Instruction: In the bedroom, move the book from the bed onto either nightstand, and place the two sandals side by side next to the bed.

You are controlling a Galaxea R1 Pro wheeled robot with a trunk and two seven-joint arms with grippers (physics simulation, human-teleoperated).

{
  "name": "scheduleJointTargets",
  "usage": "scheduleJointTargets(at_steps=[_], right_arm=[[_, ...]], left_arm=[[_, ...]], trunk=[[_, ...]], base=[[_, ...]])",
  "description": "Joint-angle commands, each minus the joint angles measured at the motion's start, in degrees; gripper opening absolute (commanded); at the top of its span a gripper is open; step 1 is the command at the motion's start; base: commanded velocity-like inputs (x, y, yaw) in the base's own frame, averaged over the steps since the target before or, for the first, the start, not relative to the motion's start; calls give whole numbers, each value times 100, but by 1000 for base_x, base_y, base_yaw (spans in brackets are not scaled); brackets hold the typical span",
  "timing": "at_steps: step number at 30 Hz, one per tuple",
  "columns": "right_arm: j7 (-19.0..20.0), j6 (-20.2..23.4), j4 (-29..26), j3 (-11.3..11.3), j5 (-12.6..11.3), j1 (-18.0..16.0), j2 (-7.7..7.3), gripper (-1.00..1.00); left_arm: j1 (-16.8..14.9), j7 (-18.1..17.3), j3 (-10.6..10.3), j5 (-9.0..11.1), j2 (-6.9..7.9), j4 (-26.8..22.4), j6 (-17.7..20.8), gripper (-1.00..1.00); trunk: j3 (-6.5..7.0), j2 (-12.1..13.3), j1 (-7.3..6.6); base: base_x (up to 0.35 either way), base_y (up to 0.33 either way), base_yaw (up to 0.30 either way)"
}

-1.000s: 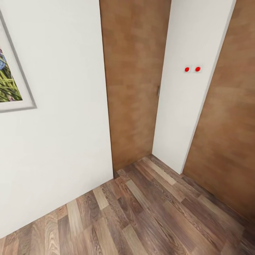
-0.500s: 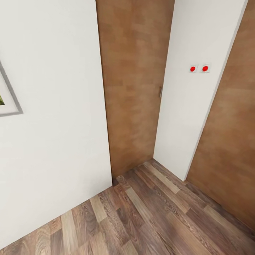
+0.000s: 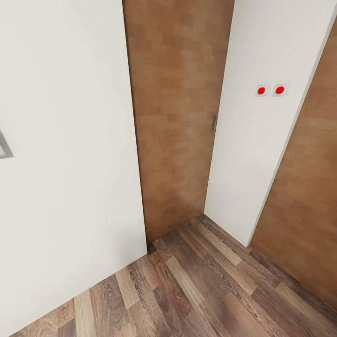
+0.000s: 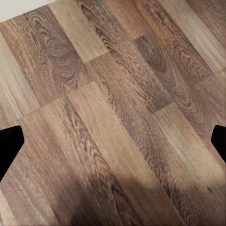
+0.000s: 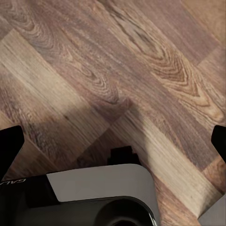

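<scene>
While head cam faces a white wall (image 3: 70,140) corner, wooden door (image 3: 175,117) sits at 12 o'clock, two red switches (image 3: 270,90) at 2 o'clock. Left gripper (image 4: 113,141) and right gripper (image 5: 113,141) both spread wide, empty, over plank floor (image 4: 117,94).

Head camera moved forward: framed picture (image 3: 3,150) reduced to a corner at the left edge; red switches (image 3: 270,90) shifted right.
</scene>
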Motion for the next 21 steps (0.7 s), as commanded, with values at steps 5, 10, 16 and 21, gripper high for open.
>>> scheduleJointTargets(at_steps=[5, 10, 16, 21], right_arm=[[-2, -12, -1, -1, -52, -2, -4, 100], [-2, -13, -1, -8, -55, -2, -5, 100], [-2, -13, -4, -10, -58, -2, -5, 100], [-2, -13, -3, -10, -58, -3, -5, 100]], left_arm=[[-3, -1, -2, 35, -1, 3, -17, 100], [-3, -1, -2, 35, -2, 3, -17, 100], [-3, -1, -2, 35, -2, 3, -18, 100], [-3, -1, -2, 35, -2, 3, -17, 100]], trunk=[[-5, -3, 0], [-5, -3, 0], [-5, -3, 0], [-5, -3, 0]], base=[[12, 0, 53], [3, 0, 219], [0, 0, 282], [0, 0, 290]])
